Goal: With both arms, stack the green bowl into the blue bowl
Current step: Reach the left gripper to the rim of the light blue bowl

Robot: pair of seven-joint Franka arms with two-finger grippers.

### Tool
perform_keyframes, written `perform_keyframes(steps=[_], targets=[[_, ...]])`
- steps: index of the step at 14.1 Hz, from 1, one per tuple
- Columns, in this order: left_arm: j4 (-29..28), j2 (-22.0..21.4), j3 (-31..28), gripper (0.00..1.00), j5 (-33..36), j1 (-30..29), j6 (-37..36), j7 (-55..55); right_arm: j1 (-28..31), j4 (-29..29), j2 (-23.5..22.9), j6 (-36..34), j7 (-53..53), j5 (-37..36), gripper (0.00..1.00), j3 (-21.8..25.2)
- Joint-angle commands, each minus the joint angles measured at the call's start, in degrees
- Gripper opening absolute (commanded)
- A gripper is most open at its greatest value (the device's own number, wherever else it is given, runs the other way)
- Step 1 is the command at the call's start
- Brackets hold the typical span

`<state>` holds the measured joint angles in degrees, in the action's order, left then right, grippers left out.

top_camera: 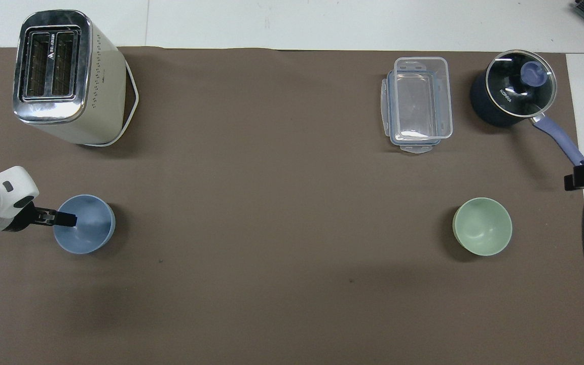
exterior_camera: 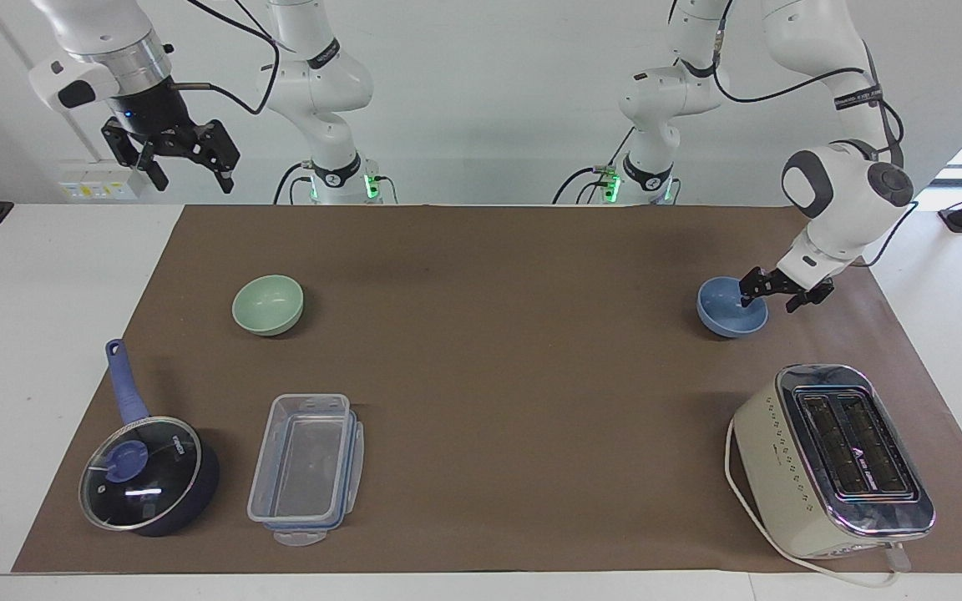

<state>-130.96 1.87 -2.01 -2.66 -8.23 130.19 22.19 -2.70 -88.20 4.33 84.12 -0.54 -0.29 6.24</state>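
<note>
Pale mint-green bowl (exterior_camera: pixel 268 305), periwinkle-blue bowl (exterior_camera: pixel 727 309), dark blue saucepan (exterior_camera: pixel 149 474) with lighter blue handle, cream and chrome toaster (exterior_camera: pixel 832 459), clear box (exterior_camera: pixel 306 467), plain brown mat (exterior_camera: pixel 498 367).

Readable text: "KONKA", white letters on the glass lid (top_camera: pixel 520 83) of the saucepan (top_camera: pixel 495 109), overhead view. In the facing view the same lid (exterior_camera: pixel 140 472) carries a small white mark, too small to read.

Toaster (top_camera: pixel 66 76): a white triangular logo with a short word beside it sits between the two slots; the letters cannot be made out. The same mark shows on the toaster top (exterior_camera: pixel 861 459) in the facing view, also unreadable.
</note>
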Motion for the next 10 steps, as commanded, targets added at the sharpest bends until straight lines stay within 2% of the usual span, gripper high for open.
perform_keyframes(steps=[1,2,3,4,10], targets=[[-2.2,-0.8,0.4,0.75,-2.8,-0.8,2.6,1.3,0.2,0.7,-0.1,-0.4,-0.5,0.2,1.00,-0.4],[-2.2,-0.8,0.4,0.43,-3.0,-1.3,2.6,1.3,0.2,0.6,-0.1,-0.4,-0.6,0.2,1.00,-0.4],[-2.1,-0.8,0.4,0.18,-3.1,-1.4,2.6,1.3,0.2,0.7,-0.1,-0.4,-0.5,0.2,1.00,-0.4],[-2.1,-0.8,0.4,0.00,-3.1,-1.4,2.5,1.3,0.2,0.6,-0.1,-0.4,-0.5,0.2,1.00,-0.4],[-1.4,-1.3,0.4,0.00,-3.8,-1.9,1.0,1.5,0.2,0.7,-0.1,-0.4,-0.5,0.2,1.00,-0.4]])
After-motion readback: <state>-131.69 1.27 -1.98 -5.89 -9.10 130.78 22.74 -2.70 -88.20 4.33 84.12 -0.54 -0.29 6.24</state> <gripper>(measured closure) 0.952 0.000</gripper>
